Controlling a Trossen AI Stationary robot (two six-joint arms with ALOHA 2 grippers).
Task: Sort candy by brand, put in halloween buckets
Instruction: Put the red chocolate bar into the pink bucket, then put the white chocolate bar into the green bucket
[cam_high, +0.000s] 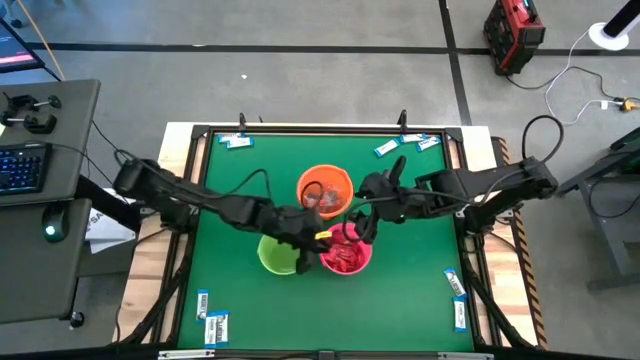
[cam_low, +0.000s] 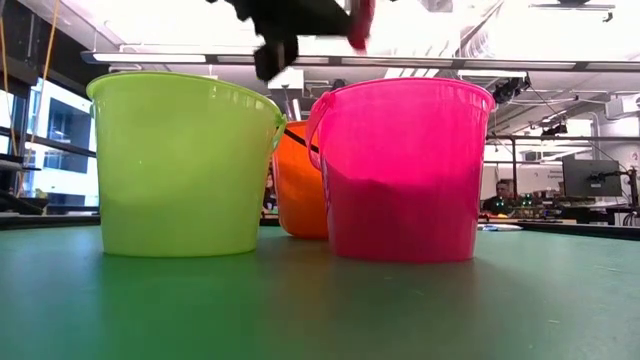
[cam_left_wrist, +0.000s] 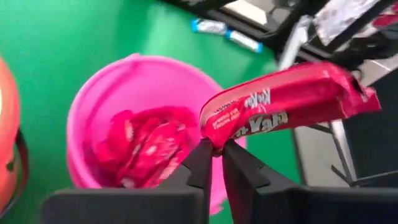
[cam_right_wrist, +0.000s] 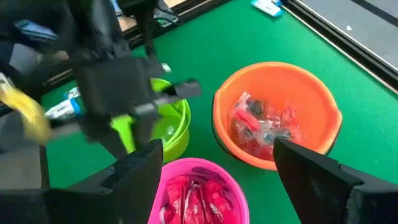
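A red-wrapped candy (cam_left_wrist: 292, 102) is held over the pink bucket (cam_left_wrist: 93, 99) by my left gripper (cam_left_wrist: 216, 152), which is shut on it. This bucket holds several red candies. In the high view my left gripper (cam_high: 316, 246) hangs between the green bucket (cam_high: 272, 262) and the pink bucket (cam_high: 366, 262). My right gripper (cam_right_wrist: 230, 180) stands open and holds nothing, high above the pink and orange buckets. The orange bucket (cam_right_wrist: 323, 106) holds clear and silvery candies. All three buckets stand upright on the green table. My left gripper pinches one end of the red wrapper (cam_left_wrist: 216, 138) between its two fingertips. The fingers slant downward from the table's left side. The candy sticks out beyond the fingertips, lifted clear, above the pink bucket's rim.
Blue-and-white candies lie near the table's corners: far left (cam_high: 235, 140), far right (cam_high: 410, 146), near right (cam_high: 456, 288) and near left (cam_high: 210, 322). The low view shows the green bucket (cam_low: 180, 160) and the pink bucket (cam_low: 400, 170) side by side, with the orange bucket behind them.
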